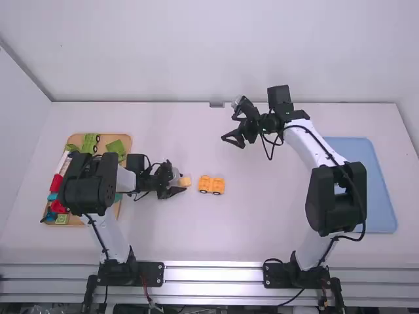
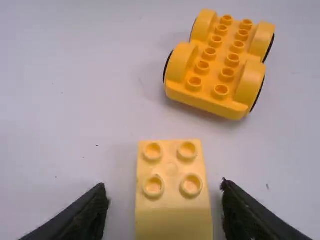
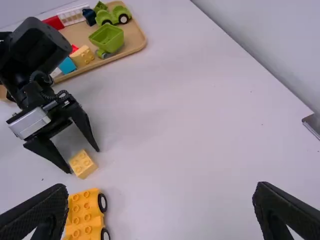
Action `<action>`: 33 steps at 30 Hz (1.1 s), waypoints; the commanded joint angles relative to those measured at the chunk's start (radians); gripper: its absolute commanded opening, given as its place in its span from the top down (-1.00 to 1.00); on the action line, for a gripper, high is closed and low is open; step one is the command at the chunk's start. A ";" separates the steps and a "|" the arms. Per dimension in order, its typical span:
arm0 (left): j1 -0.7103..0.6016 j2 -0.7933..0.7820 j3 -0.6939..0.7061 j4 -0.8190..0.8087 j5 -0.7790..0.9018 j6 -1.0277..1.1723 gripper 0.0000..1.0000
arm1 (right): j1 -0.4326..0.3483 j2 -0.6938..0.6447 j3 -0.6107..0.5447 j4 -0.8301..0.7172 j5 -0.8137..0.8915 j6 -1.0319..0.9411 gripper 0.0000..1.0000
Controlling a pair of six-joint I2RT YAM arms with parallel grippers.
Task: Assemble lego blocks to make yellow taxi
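Left wrist view: the yellow block [image 2: 172,170] is sitting studs-up between the parted fingers of the left gripper [image 2: 165,189], probably for grasping. The wheeled base [image 2: 220,65] is resting nearby, likely awaiting it. The right gripper [image 3: 160,186] is hovering with fingers apart, perhaps leaving working room.

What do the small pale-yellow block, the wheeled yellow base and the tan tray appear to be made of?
Small block: likely molded plastic, satin; crisp round studs, even color.
Wheeled base: same look, with studs and soft highlights; its black tire edges could be rubber or plastic.
Tan tray: perhaps wood, judging by color; matte.
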 commanded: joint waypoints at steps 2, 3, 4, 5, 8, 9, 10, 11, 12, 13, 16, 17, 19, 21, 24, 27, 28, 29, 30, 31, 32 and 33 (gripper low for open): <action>-0.018 0.007 0.003 -0.005 0.010 0.006 0.10 | 0.013 -0.037 0.018 -0.002 -0.009 -0.001 -0.97; -0.023 0.007 0.003 -0.005 0.010 0.007 0.12 | 0.015 -0.037 0.018 -0.002 -0.008 0.000 -0.97; -0.029 0.007 0.003 -0.002 0.010 0.008 0.14 | 0.018 -0.037 0.018 -0.002 -0.008 -0.001 -0.97; -0.034 0.007 0.003 0.002 0.010 0.007 0.18 | 0.017 -0.037 0.018 -0.002 -0.008 -0.001 -0.97; -0.050 0.007 0.003 0.018 0.011 0.006 0.23 | 0.016 -0.037 0.018 -0.002 -0.008 -0.001 -0.97; -0.055 0.007 0.003 0.025 0.010 0.007 0.29 | 0.016 -0.037 0.018 -0.005 -0.008 0.000 -0.97; -0.056 0.007 0.003 0.028 0.010 0.007 0.34 | 0.016 -0.037 0.018 -0.006 -0.008 0.000 -0.97; -0.057 0.006 0.003 0.038 0.011 0.004 0.38 | 0.015 -0.037 0.018 -0.010 -0.009 -0.001 -0.97; -0.056 0.005 0.003 0.053 0.010 -0.019 0.42 | 0.013 -0.037 0.018 -0.014 -0.009 -0.001 -0.97; -0.050 0.001 0.003 0.070 0.012 -0.057 0.46 | 0.006 -0.037 0.018 -0.022 -0.008 -0.004 -0.97; -0.047 -0.007 0.003 0.065 0.007 -0.072 0.53 | 0.000 -0.037 0.018 -0.031 -0.008 -0.008 -0.97; -0.047 -0.007 0.003 0.064 0.006 -0.072 0.54 | -0.002 -0.037 0.018 -0.032 -0.009 -0.009 -0.97; -0.043 -0.012 0.003 0.063 0.008 -0.069 0.57 | -0.012 -0.037 0.018 -0.039 -0.009 -0.014 -0.97; -0.038 -0.019 0.003 0.063 0.010 -0.069 0.63 | -0.011 -0.037 0.018 -0.060 -0.013 -0.051 -0.96; -0.039 -0.066 0.003 0.059 0.010 -0.108 0.69 | -0.011 -0.037 0.013 -0.107 -0.028 -0.137 -0.97; -0.041 -0.135 0.003 0.020 0.006 -0.113 0.72 | -0.011 -0.037 -0.020 -0.071 -0.035 -0.134 -0.97; -0.046 -0.163 0.003 0.005 -0.003 -0.113 0.73 | -0.016 -0.038 -0.041 -0.042 -0.041 -0.116 -0.97; -0.046 -0.169 0.003 0.002 -0.008 -0.113 0.74 | -0.018 -0.038 -0.047 -0.033 -0.040 -0.107 -0.97; -0.046 -0.186 0.003 -0.009 -0.018 -0.113 0.76 | -0.024 -0.038 -0.063 -0.008 -0.038 -0.079 -0.97; -0.044 -0.198 0.007 -0.023 -0.027 -0.112 0.79 | -0.030 -0.038 -0.093 0.032 -0.039 -0.046 -0.96; -0.043 -0.200 0.018 -0.044 -0.019 -0.111 0.81 | -0.035 -0.038 -0.126 0.077 -0.042 -0.029 -0.97; -0.044 -0.200 0.023 -0.055 -0.010 -0.103 0.83 | -0.037 -0.038 -0.143 0.101 -0.043 -0.020 -0.97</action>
